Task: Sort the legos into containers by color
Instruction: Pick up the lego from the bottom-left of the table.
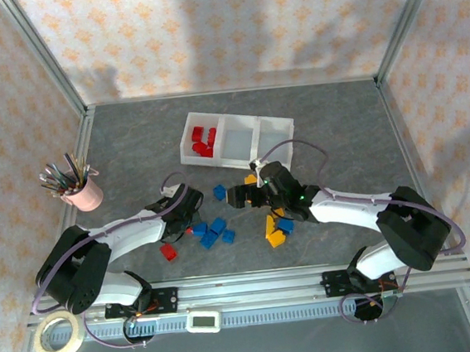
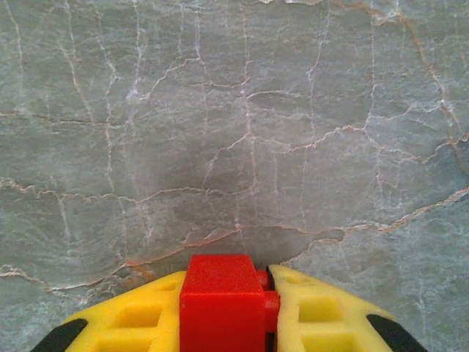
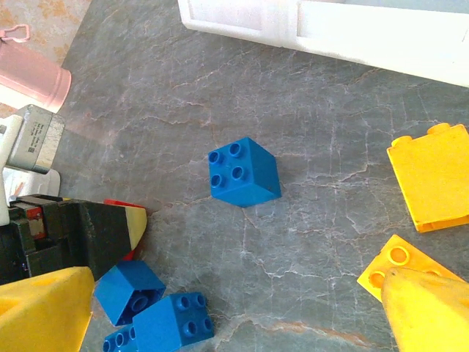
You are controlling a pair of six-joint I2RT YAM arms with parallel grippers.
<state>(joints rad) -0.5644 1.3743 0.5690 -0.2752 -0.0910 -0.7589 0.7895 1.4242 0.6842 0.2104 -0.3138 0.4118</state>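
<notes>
Room: pale wallpaper with an orange pattern on three sides, with metal posts at the far corners.
Table: one grey, stone-look table [image 1: 132,144] with pale veins and a metal rail along its near edge.
Bins: three white bins [image 1: 237,140] joined in one row at the far middle of the table. The left one holds about four binned red bricks [image 1: 205,140].
Loose bricks: one loose red brick [image 1: 169,251] lies by the left arm. About six blue bricks [image 1: 211,232] lie between the arms, four of them bunched. About five yellow bricks [image 1: 275,237] lie by the right arm.
Left pincer: the left pincer [image 2: 229,293] is clamped on a held red brick [image 2: 220,282] and faces bare table.
Right pincer: the right pincer [image 3: 238,282] is spread wide and grips nothing. A lone blue brick [image 3: 244,172] lies on the table ahead of it.
Other things: one pink cup of pens [image 1: 82,191] stands at the left. One tape roll [image 1: 57,336] lies at the near left corner.
</notes>
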